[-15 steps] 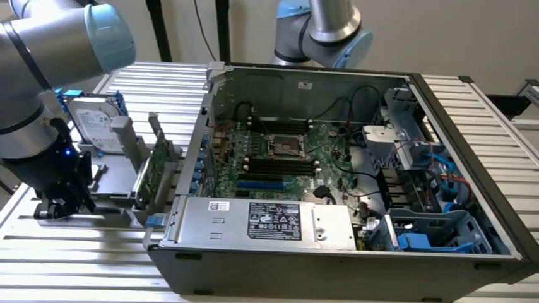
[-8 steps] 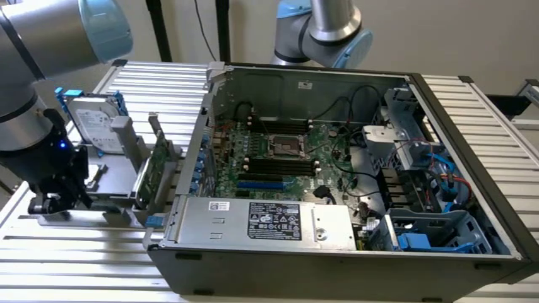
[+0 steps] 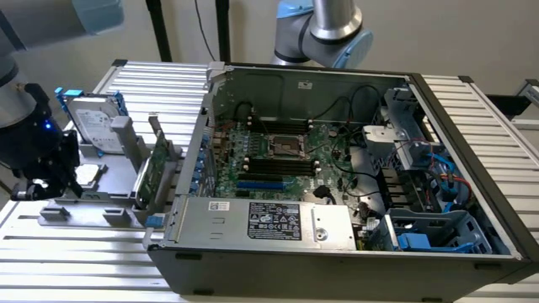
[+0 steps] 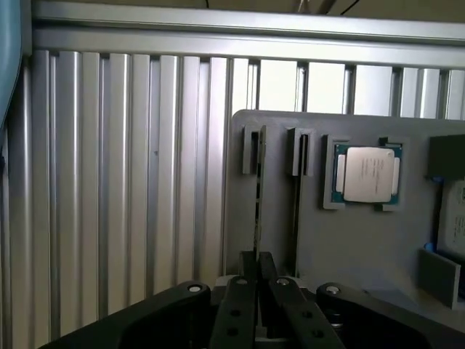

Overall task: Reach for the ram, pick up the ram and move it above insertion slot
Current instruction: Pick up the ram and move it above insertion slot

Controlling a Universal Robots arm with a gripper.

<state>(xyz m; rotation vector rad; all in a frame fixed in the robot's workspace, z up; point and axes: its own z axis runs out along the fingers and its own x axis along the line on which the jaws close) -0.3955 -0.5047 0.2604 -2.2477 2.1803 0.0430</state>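
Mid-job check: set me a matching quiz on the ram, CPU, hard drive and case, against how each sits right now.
Things:
1. ram
2. CPU
3. hard drive
4. case

States:
a. open, motherboard showing
b. lying flat, silver top up
c. on edge, in line with the gripper
d. propped upright, blue rails

Pairs: 1-c, 2-b, 3-d, 4-a
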